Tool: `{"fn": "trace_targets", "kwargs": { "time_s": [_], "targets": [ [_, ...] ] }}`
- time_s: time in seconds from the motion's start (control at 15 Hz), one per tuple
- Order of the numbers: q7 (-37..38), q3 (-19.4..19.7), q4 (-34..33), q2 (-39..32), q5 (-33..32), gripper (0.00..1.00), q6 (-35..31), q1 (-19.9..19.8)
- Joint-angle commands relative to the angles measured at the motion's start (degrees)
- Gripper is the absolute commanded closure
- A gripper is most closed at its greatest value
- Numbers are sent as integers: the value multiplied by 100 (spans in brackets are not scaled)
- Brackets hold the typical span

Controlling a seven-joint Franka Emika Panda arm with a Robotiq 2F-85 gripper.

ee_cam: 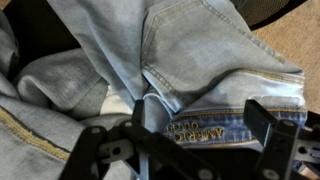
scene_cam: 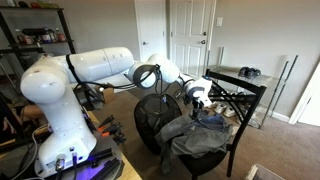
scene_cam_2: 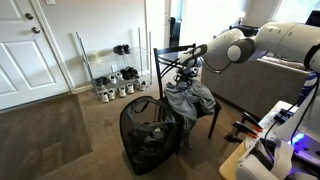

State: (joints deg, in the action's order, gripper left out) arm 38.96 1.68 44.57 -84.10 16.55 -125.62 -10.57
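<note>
Jeans of pale blue denim lay crumpled over the seat of a black chair, filling the wrist view with their waistband and seams. The gripper hung just above the fabric with its fingers spread wide apart, clamped on nothing. In both exterior views a black mesh laundry hamper stood on the carpet just beside the chair.

Jeans ran past the left and top edges of the wrist view, so their full extent was not seen. The waistband label was partly readable. The gripper was cut off by the lower edge, and contact with the denim could not be told. In an exterior view, cloth hid the seat of the chair, and the hamper contents were too dark to identify.
</note>
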Motion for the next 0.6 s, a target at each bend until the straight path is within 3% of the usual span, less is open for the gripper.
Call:
{"fn": "trace_targets", "kwargs": {
  "time_s": [0.0,0.53],
  "targets": [
    [794,214,13,0,-51,0,-51,63],
    [1930,128,21,-8,58,0,53,-21]
  ]
}}
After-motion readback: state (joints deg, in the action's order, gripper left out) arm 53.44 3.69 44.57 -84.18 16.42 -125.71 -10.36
